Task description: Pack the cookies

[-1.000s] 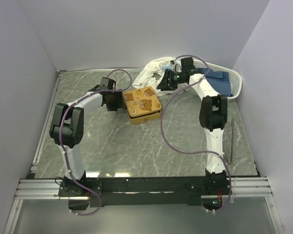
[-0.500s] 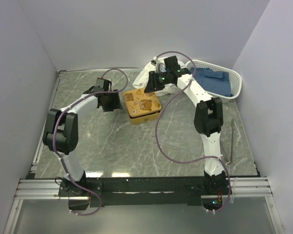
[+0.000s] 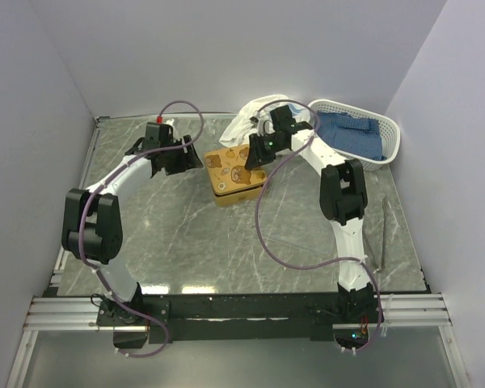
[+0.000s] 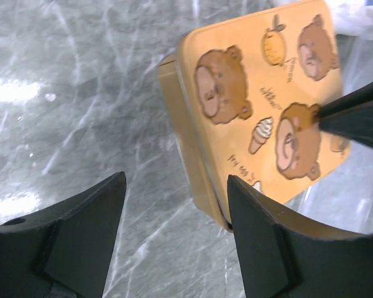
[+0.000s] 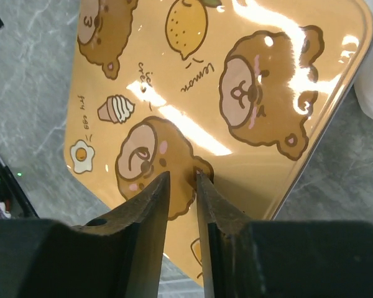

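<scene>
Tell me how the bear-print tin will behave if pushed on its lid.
The tin looks rigid, so it probably won't flex. Glossy lid on polished table: it may slide rather than tip, being low and wide. The right end effector sits off-centre, so the lid might rock.

You cannot see inside the tin: its lid is on in all three views, so you cannot tell whether the cookies are in it. From above, the right tool covers the lid's far right corner, and its tips are too small to show whether they touch the lid. The right wrist view cuts the lid off at the top. The left wrist view shows nearly all of it, but the right tool's dark finger covers part of it. The right arm hides part of the white crumpled sheet behind the tin.
</scene>
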`<act>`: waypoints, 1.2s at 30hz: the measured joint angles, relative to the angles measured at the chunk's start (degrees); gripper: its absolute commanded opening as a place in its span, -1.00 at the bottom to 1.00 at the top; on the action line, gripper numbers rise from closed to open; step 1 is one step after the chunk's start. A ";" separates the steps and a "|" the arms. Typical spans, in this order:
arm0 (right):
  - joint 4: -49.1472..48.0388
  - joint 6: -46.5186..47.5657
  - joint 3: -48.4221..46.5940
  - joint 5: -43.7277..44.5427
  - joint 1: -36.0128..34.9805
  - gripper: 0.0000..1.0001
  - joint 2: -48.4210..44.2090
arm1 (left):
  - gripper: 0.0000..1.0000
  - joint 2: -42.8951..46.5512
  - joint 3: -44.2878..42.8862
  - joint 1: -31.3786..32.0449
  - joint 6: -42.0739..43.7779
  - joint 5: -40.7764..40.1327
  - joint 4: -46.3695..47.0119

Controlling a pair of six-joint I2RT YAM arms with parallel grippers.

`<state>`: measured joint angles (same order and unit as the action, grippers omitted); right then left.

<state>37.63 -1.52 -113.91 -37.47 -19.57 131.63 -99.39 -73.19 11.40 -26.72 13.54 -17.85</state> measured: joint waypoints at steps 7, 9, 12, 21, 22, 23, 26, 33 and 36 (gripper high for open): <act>0.26 2.58 3.45 -0.74 -0.55 -0.42 -2.10 | 0.47 -7.76 -10.01 0.00 0.17 2.75 0.83; 0.42 3.06 4.74 -0.68 -0.72 -0.43 -2.99 | 0.48 -10.73 -13.68 0.00 0.50 3.32 1.03; 0.98 3.80 5.75 -0.55 -0.94 -0.43 -3.98 | 0.48 -14.84 -18.21 0.00 1.14 4.26 1.07; 1.40 4.44 7.10 -0.48 -2.43 -0.42 -4.98 | 0.48 -25.09 -27.96 0.59 2.75 7.02 0.31; 1.49 4.44 7.34 -0.55 -2.64 -0.42 -5.16 | 0.48 -25.83 -28.68 0.79 3.02 7.15 0.15; 1.55 4.44 7.43 -0.57 -2.80 -0.42 -5.20 | 0.48 -26.75 -29.73 1.09 3.15 7.23 -0.22; 1.64 4.44 7.63 -0.92 -2.99 -0.42 -5.29 | 0.48 -28.92 -32.22 1.88 3.39 7.67 -0.81; 1.68 4.42 8.59 -1.99 -3.17 -0.37 -5.73 | 0.47 -32.83 -36.59 2.93 4.09 10.21 -2.25; 1.84 4.44 8.59 -2.40 -3.41 -0.34 -5.73 | 0.43 -33.86 -37.77 3.32 5.09 11.80 -2.64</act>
<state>39.46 2.92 -105.32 -39.88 -22.98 125.91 -133.25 -110.96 14.72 -21.63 25.34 -20.49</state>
